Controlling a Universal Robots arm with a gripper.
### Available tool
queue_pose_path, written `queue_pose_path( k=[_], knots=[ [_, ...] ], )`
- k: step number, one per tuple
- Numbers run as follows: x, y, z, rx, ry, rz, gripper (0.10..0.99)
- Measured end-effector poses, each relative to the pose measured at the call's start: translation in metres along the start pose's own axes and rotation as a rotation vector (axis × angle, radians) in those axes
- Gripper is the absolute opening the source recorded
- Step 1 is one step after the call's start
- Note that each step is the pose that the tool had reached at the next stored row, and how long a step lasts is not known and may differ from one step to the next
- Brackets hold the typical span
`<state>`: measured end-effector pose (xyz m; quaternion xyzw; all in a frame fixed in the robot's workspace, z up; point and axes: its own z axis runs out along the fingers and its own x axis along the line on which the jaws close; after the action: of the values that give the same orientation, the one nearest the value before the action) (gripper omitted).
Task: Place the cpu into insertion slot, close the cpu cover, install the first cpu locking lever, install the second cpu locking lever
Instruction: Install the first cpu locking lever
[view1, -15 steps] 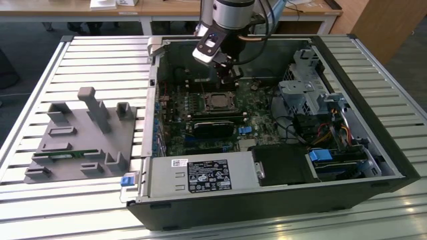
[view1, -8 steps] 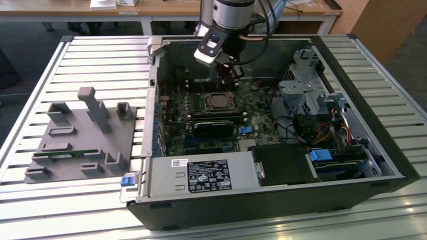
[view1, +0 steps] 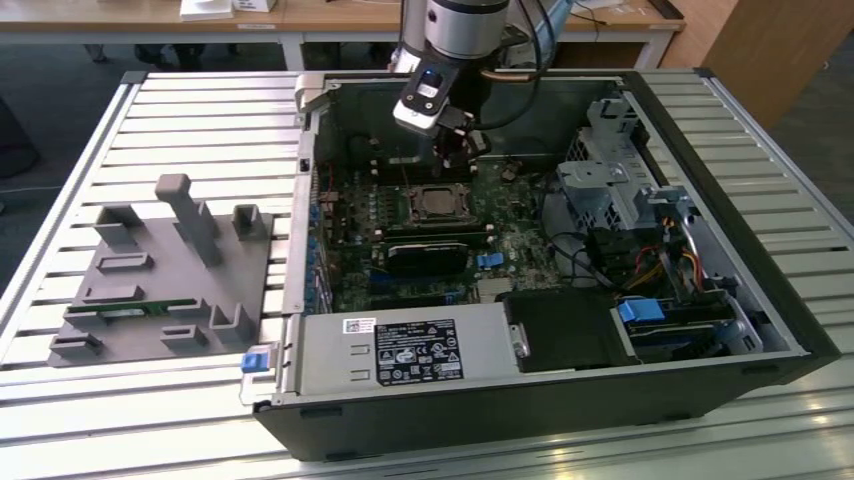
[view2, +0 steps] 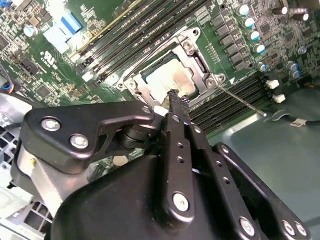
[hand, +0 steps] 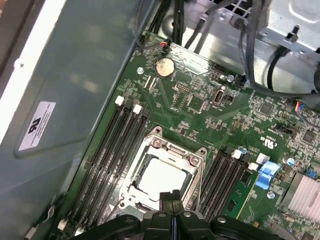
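Case (view1: 400, 420) on bench (view1: 160, 130), fixture block (view1: 160, 270) beside it at exterior view's left. Inside case, motherboard (hand: 200, 100); cpu (hand: 160, 177) in insertion slot (view1: 435, 205), memory slots (hand: 112, 150) flanking both sides. Tool (hand: 172, 196) just above slot edge.

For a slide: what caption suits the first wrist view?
Closed hand near the cpu, seated beneath the cpu cover on the motherboard.

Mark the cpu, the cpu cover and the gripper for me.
cpu (hand: 161, 176), first wrist view, middle of its pale metal top.
cpu cover (hand: 176, 150), first wrist view, silver frame bar beside the window.
gripper (hand: 171, 196), first wrist view, between its shut fingertips.
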<state>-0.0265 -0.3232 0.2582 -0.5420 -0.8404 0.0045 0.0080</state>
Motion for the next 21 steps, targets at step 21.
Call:
queue_pose_path(
  k=[21],
  knots=[
    [0.0007, -0.0015, 0.0001, 0.0, -0.0035, -0.172, 0.106]
  ],
)
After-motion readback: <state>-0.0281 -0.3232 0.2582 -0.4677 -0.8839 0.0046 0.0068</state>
